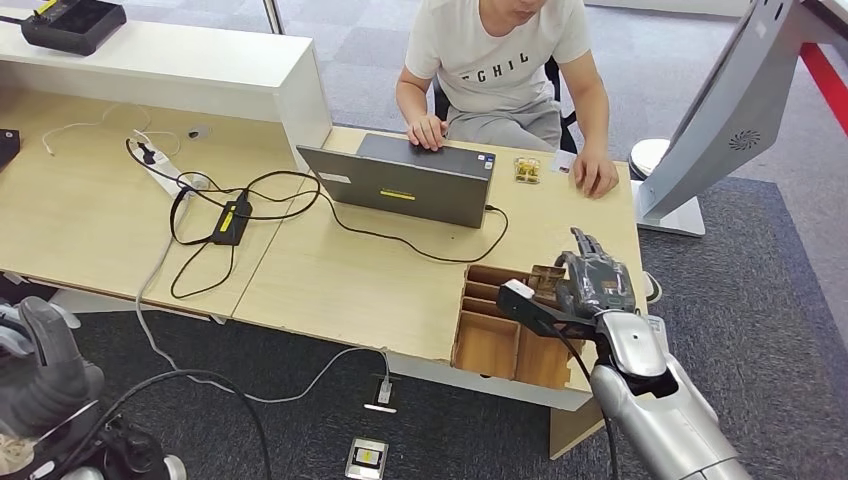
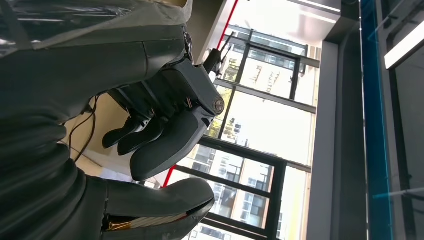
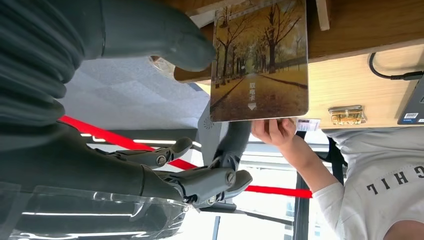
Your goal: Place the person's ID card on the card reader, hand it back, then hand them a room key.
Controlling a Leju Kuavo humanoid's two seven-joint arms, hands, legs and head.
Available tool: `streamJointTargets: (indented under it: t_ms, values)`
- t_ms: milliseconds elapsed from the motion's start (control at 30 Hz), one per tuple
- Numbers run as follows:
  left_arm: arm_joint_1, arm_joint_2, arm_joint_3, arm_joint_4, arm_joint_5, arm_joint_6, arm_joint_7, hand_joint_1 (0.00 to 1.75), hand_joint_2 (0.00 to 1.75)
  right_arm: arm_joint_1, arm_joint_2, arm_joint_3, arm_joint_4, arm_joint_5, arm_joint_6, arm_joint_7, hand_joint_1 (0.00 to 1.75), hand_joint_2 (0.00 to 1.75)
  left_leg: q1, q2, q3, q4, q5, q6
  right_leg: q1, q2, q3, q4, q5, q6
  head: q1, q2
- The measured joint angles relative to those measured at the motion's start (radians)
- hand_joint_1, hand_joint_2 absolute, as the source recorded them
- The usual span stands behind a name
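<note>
Room key (image 3: 260, 60): autumn tree-avenue print, white arrow, standing in wooden tray (image 1: 490, 345) at bench (image 1: 350, 270) edge. Right hand (image 1: 597, 280) at it, fingers (image 3: 220, 182) spread, grip unclear. Laptop (image 1: 405, 180), person (image 1: 500, 60) beyond. Left hand (image 2: 165, 125) empty, loosely curled.

Left hand (image 2: 165, 125) empty, fingers (image 2: 135, 137) loosely apart — tall windows (image 2: 260, 115) and red stripe (image 2: 226, 22) behind.
</note>
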Motion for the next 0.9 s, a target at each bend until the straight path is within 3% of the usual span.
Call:
streamJointTargets:
  t_ms: [133, 300, 433, 500, 533, 633, 667, 733, 900]
  values:
    - [-0.001, 0.000, -0.003, 0.005, 0.000, 0.000, 0.000, 1.75, 1.75, -0.001, 0.000, 0.000, 0.004, 0.001, -0.009, -0.003, 0.04, 1.75, 0.000, 0.000, 0.000, 0.000, 0.000, 0.000, 0.000, 0.000, 0.000, 0.000, 0.000, 0.000, 0.000, 0.000]
    - [-0.003, 0.000, -0.004, 0.009, 0.000, 0.000, 0.000, 1.75, 1.75, -0.012, 0.000, -0.001, 0.007, 0.003, -0.014, -0.005, 0.06, 1.75, 0.000, 0.000, 0.000, 0.000, 0.000, 0.000, 0.000, 0.000, 0.000, 0.000, 0.000, 0.000, 0.000, 0.000]
    - [-0.006, 0.000, -0.005, 0.014, 0.004, -0.002, 0.000, 1.75, 1.75, -0.017, 0.000, -0.001, 0.008, 0.001, -0.014, -0.007, 0.17, 1.75, 0.000, 0.000, 0.000, 0.000, 0.000, 0.000, 0.000, 0.000, 0.000, 0.000, 0.000, 0.000, 0.000, 0.000]
    - [-0.008, 0.000, -0.005, 0.017, 0.007, -0.006, 0.000, 1.75, 1.75, -0.017, 0.000, -0.001, 0.007, -0.001, -0.014, -0.007, 0.37, 1.75, 0.000, 0.000, 0.000, 0.000, 0.000, 0.000, 0.000, 0.000, 0.000, 0.000, 0.000, 0.000, 0.000, 0.000]
    - [-0.009, 0.000, -0.005, 0.019, 0.008, -0.008, 0.000, 1.75, 1.75, -0.017, 0.000, -0.001, 0.007, -0.002, -0.014, -0.008, 0.55, 1.75, 0.000, 0.000, 0.000, 0.000, 0.000, 0.000, 0.000, 0.000, 0.000, 0.000, 0.000, 0.000, 0.000, 0.000]
    - [-0.012, 0.000, -0.005, 0.027, 0.011, -0.014, 0.000, 1.75, 1.75, -0.016, 0.000, -0.001, 0.006, -0.006, -0.013, -0.008, 1.40, 1.75, 0.000, 0.000, 0.000, 0.000, 0.000, 0.000, 0.000, 0.000, 0.000, 0.000, 0.000, 0.000, 0.000, 0.000]
    - [-0.012, 0.000, -0.005, 0.029, 0.012, -0.016, 0.000, 1.75, 1.75, -0.016, 0.000, -0.001, 0.004, -0.006, -0.012, -0.008, 1.61, 1.75, 0.000, 0.000, 0.000, 0.000, 0.000, 0.000, 0.000, 0.000, 0.000, 0.000, 0.000, 0.000, 0.000, 0.000]
    - [-0.013, 0.000, -0.005, 0.033, 0.013, -0.019, 0.000, 1.75, 1.75, -0.015, 0.000, -0.001, 0.001, -0.007, -0.009, -0.008, 1.74, 1.75, 0.000, 0.000, 0.000, 0.000, 0.000, 0.000, 0.000, 0.000, 0.000, 0.000, 0.000, 0.000, 0.000, 0.000]
    - [-0.015, 0.000, -0.005, 0.041, 0.016, -0.025, 0.000, 1.75, 1.75, -0.013, 0.002, 0.000, -0.007, -0.013, -0.002, -0.010, 1.75, 1.75, 0.000, 0.000, 0.000, 0.000, 0.000, 0.000, 0.000, 0.000, 0.000, 0.000, 0.000, 0.000, 0.000, 0.000]
